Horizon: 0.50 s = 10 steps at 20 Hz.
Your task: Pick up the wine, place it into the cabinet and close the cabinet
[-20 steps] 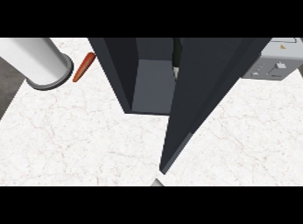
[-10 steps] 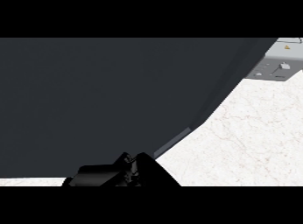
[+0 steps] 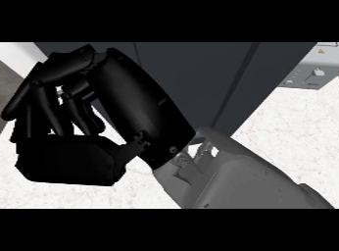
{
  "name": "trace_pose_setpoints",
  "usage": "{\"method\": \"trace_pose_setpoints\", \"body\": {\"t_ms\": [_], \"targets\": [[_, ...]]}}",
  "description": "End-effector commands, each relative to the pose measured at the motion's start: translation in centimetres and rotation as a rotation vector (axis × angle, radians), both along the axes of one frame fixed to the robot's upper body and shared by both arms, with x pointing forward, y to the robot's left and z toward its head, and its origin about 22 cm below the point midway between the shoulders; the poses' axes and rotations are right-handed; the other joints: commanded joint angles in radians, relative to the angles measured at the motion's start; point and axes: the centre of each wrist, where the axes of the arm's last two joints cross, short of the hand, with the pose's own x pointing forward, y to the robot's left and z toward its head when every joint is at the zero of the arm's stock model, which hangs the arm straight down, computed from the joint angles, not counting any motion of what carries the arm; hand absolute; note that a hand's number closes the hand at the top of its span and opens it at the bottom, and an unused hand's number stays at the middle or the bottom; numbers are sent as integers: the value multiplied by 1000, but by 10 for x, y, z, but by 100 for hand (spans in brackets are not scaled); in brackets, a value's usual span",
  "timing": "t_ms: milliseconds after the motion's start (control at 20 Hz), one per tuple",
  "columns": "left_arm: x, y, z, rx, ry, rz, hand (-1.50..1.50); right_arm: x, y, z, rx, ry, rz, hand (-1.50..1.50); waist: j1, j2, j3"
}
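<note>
Along the back edge of the white marble tabletop [image 3: 297, 139] stands the dark cabinet [image 3: 201, 73]. Its front fills the upper middle of the head view, with vertical seams running down its panels. From here I cannot tell whether its door is fully shut, because the hand covers the left part.

The right hand [image 3: 122, 108] sits very close to the camera and takes up most of the left half of the view. Its grey forearm [image 3: 245, 181] comes in from the lower edge, right of centre, and slants up toward the left. The black fingers [image 3: 38, 100] are curled inward toward the palm, and nothing can be seen inside them. The hand overlaps the cabinet's front, but whether it touches it cannot be told.

The wine is hidden in this view, so its place cannot be told.

At the tabletop's back right corner, just beside the cabinet, stands a light grey appliance [image 3: 310, 71] with a small yellow label near its top.
</note>
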Motion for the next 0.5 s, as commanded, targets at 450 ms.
{"method": "trace_pose_setpoints", "body": {"t_ms": [450], "targets": [[-1, 12, 10, -34, -52, -47, -150, 64, 18, -22, -407, 256, 526, 150, 22, 5, 1]]}}
